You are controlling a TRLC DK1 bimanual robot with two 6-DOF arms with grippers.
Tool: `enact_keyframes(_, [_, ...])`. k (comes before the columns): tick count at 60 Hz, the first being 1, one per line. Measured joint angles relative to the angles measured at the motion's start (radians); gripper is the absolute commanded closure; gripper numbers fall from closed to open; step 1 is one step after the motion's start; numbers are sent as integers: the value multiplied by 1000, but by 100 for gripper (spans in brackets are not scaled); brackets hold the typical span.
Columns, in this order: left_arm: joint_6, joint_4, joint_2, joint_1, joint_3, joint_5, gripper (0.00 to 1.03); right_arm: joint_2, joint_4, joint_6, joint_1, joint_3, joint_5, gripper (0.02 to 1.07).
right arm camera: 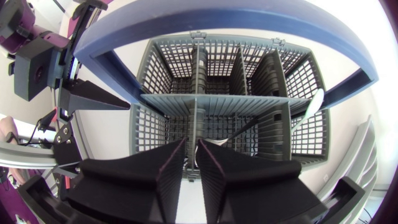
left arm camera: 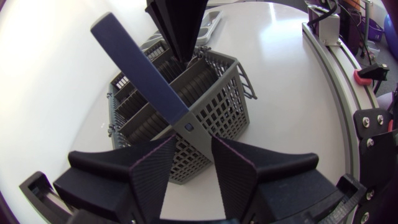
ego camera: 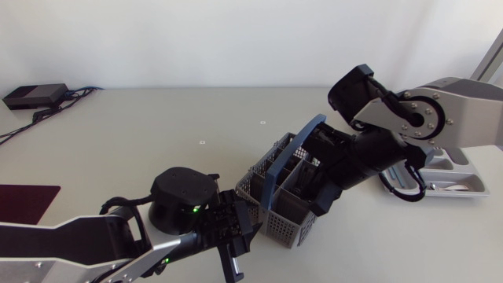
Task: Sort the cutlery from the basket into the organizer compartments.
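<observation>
The right jaws hang straight down inside the basket (ego camera: 284, 192) (nearly together; whether they grip anything I cannot tell). A pale spoon (right arm camera: 314, 107) leans upright in a basket compartment beside them. The left jaws, released, wait just outside the basket.

L arm (ego camera: 78, 236) lay low, extended toward table centre; left gripper (left arm camera: 193, 150) slanted down, fingers apart. R arm (ego camera: 440, 110) bent inward; right gripper (right arm camera: 191, 152) pointed down.
</observation>
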Motion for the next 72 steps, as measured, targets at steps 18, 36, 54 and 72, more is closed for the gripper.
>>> enact_keyframes(18, [0, 0, 0, 0, -1, 0, 62, -9, -1, 0, -10, 0, 0, 76])
enact_keyframes(36, [0, 0, 0, 0, -6, 0, 62, -32, -8, -40, 0, 0, 76, 76])
enact_keyframes(54, [0, 0, 0, 0, -6, 0, 62, -37, -6, -69, 68, -36, 145, 76])
enact_keyframes(72, [0, 0, 0, 0, -6, 0, 62, -37, 12, -69, 66, -50, 161, 76])
